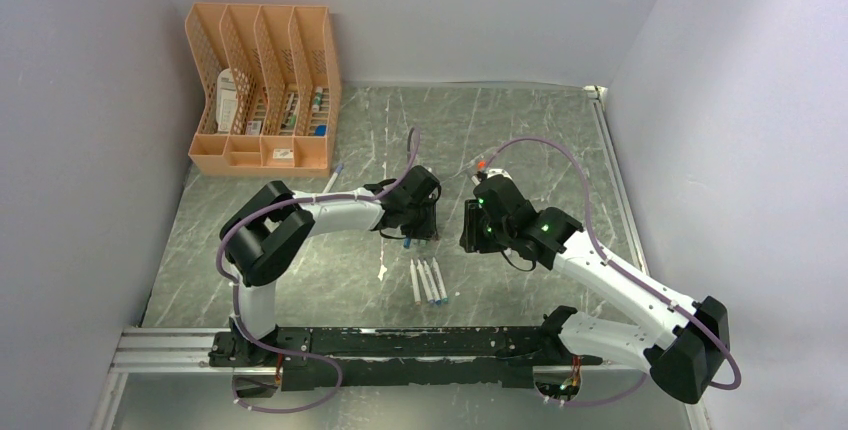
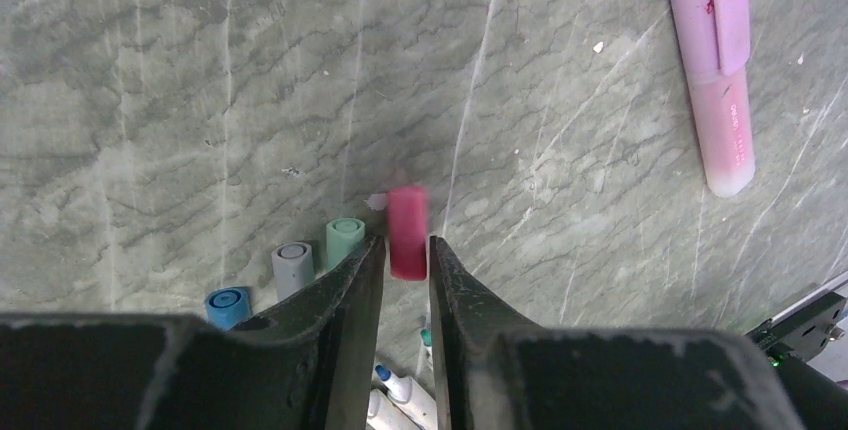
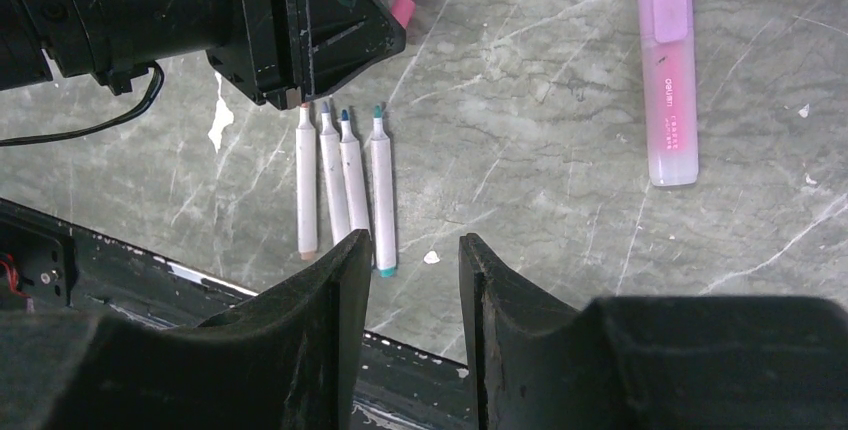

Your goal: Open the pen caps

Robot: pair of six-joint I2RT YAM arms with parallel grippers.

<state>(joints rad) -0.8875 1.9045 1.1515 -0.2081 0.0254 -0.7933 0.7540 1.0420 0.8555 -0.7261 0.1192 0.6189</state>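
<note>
Left hand (image 2: pixel 406 243) released, blurred pink cap (image 2: pixel 407 225) between fingertips, right hand (image 3: pixel 415 238) parted, empty

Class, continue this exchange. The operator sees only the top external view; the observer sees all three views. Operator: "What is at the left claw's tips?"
Observer: The left claw has a pink cap between its tips. The cap is blurred, so I cannot tell whether it is gripped.
Operator: Which other caps are off?
Observer: A blue cap, grey cap and teal cap stand in a row beside that claw.
Operator: Is anything capped?
Observer: A pink highlighter lies with its lilac cap on.
</note>
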